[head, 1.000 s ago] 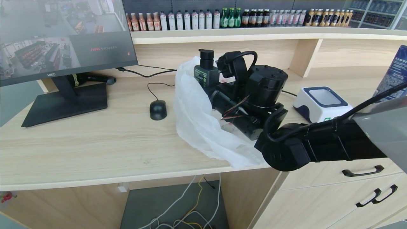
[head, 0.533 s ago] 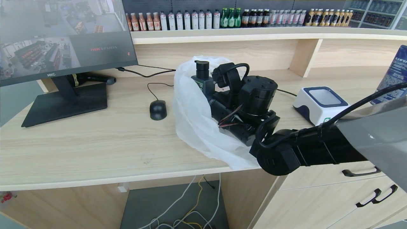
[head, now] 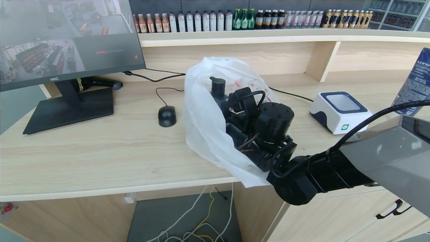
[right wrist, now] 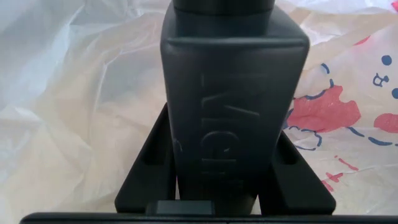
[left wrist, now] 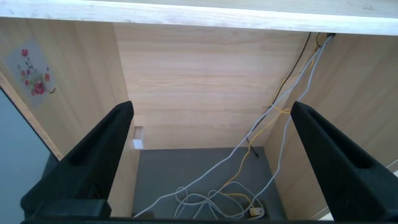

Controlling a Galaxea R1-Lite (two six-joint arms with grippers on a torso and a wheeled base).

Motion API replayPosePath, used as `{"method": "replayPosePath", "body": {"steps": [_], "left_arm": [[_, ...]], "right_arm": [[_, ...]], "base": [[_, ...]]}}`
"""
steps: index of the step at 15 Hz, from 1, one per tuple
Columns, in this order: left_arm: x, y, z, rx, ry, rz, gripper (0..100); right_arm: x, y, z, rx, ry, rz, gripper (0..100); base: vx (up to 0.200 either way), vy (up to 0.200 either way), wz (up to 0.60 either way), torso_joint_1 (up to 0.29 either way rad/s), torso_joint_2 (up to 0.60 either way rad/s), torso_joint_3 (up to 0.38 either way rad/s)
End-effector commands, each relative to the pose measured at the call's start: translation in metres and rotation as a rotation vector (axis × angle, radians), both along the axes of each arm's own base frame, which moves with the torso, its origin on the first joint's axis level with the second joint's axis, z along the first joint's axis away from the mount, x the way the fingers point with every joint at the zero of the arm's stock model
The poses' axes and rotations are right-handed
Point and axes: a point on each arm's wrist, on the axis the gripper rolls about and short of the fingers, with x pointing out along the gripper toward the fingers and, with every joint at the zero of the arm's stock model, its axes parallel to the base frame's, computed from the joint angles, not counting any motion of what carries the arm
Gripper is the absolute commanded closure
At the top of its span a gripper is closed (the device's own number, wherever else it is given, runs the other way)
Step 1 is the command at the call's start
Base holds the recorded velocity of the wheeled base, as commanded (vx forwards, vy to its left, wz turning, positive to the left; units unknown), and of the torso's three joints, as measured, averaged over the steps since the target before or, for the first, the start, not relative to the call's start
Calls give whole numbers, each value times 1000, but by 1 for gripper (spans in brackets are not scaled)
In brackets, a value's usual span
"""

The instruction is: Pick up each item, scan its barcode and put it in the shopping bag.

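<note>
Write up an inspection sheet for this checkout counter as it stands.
Surface: pale wooden counter, no spills seen.
Job's things: white shopping bag open near the front edge; dark bottle upright in its mouth; barcode scanner to the bag's right.
Clutter: monitor, mouse, black handheld device behind the monitor's stand, blue box at the right edge.
Grippers: right gripper clamped on the dark bottle inside the bag; left gripper open, in front of the counter.
Cables: mouse cable; scanner cable passing behind the bag; loose wires on the floor under the counter.
Surroundings: shelf of bottles behind; drawers at right.
</note>
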Motion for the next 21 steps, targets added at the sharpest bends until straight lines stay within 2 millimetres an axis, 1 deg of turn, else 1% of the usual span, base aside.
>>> {"method": "replayPosePath", "body": {"steps": [1, 11, 12, 19, 21], "left_arm": [[0, 0, 0, 0, -1, 1, 0], [0, 0, 0, 0, -2, 1, 0], [0, 0, 0, 0, -2, 1, 0], [0, 0, 0, 1, -2, 1, 0], [0, 0, 0, 0, -2, -1, 0]], "right_arm": [[0, 0, -6, -14, 16, 0, 100], [-1, 0, -3, -10, 7, -2, 100], [-1, 0, -2, -9, 6, -5, 0], [-2, -2, 6, 4, -24, -10, 0], [-4, -3, 13, 10, -40, -8, 0]], "base": [[0, 0, 0, 0, 0, 0], [0, 0, 0, 0, 0, 0], [0, 0, 0, 0, 0, 0], [0, 0, 0, 0, 0, 0], [0, 0, 0, 0, 0, 0]]}}
